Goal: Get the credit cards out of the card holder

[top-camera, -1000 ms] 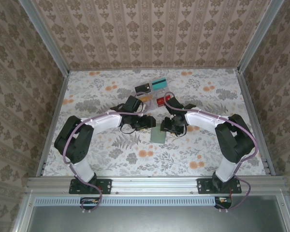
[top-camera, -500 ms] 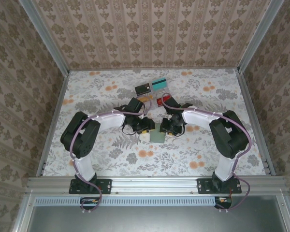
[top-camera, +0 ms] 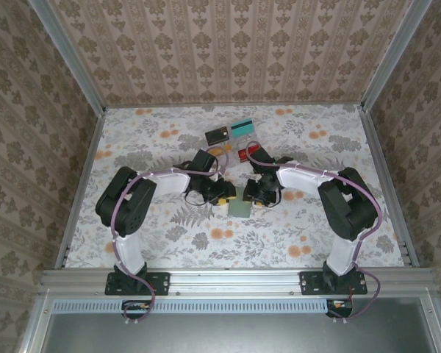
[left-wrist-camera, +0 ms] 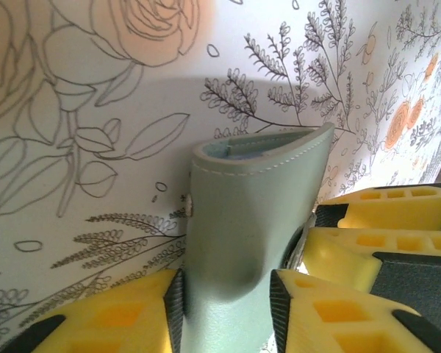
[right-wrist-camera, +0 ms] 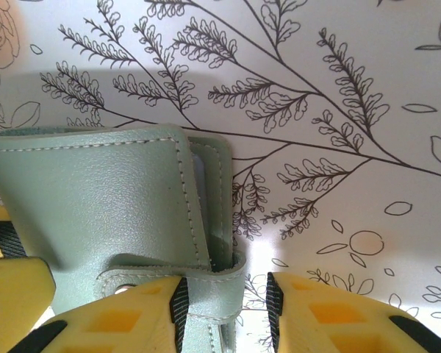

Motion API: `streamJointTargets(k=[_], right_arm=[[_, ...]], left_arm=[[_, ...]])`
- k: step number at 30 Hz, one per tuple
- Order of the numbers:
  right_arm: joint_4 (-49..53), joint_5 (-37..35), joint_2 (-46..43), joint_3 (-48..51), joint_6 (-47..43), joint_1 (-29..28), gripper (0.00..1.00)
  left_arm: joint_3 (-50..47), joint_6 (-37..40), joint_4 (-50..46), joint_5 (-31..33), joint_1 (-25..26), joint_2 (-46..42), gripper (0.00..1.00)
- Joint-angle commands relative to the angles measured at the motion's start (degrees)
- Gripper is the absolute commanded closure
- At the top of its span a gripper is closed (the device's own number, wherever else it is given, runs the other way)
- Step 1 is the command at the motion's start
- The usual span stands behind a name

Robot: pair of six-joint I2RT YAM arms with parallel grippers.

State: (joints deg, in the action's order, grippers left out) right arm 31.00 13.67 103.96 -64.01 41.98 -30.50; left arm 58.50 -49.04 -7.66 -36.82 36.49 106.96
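The grey-green card holder lies folded on the floral table between both grippers. In the left wrist view its panel runs up between my yellow fingers, and both black pads press its sides, denting it. My left gripper is still closing on it. My right gripper straddles the closure strap of the card holder. The strap touches the left pad, and a gap of table shows before the right pad. Credit cards lie behind: teal, dark, red, orange.
The table is floral, closed in by patterned walls and metal rails at the sides. The two arms curve in from left and right and meet mid-table, with their wrists just in front of the loose cards.
My left gripper has moved down to the card holder, and its jaws have narrowed onto it. The right jaws narrowed slightly, then held still.
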Motion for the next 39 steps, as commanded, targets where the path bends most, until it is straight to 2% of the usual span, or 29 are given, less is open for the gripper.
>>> streamJointTargets(k=[1, 6, 9, 13, 20, 25, 31, 39], right_arm=[[0.28, -0.84, 1.92, 0.99, 0.29, -0.08, 0.62], [0.82, -2.96, -0.85, 0.56, 0.73, -0.08, 0.61], [1.78, -5.04, -2.97, -0.42, 0.83, -0.23, 0.58], [0.97, -7.57, -5.50, -1.28, 0.41, -1.26, 0.54], [-5.50, -2.17, -5.90, -2.85, 1.55, -3.31, 0.50], [-6.59, -0.84, -3.80, -4.01, 2.58, -4.15, 0.57], [-3.83, -2.46, -1.68, -5.45, 2.58, -4.43, 0.64], [-2.49, -3.82, -0.59, -4.99, 1.97, -5.05, 0.66]], left_arm=[[-1.11, -0.76, 5.32, -4.75, -0.14, -0.64, 0.70], [-1.90, 0.82, 5.34, -4.78, -1.11, -2.54, 0.94], [-2.48, 1.69, 4.71, -4.07, -1.67, -4.13, 0.99], [-1.99, 4.16, 1.92, -3.21, -2.56, -6.32, 1.00], [-1.62, 5.92, -0.42, -2.84, -3.17, -8.40, 1.00], [-1.57, 6.33, -0.64, -2.68, -3.18, -9.12, 1.00], [-1.50, 6.39, -0.86, -2.30, -3.27, -9.57, 1.00], [-1.17, 5.94, -0.69, -1.41, -3.27, -9.57, 1.00]])
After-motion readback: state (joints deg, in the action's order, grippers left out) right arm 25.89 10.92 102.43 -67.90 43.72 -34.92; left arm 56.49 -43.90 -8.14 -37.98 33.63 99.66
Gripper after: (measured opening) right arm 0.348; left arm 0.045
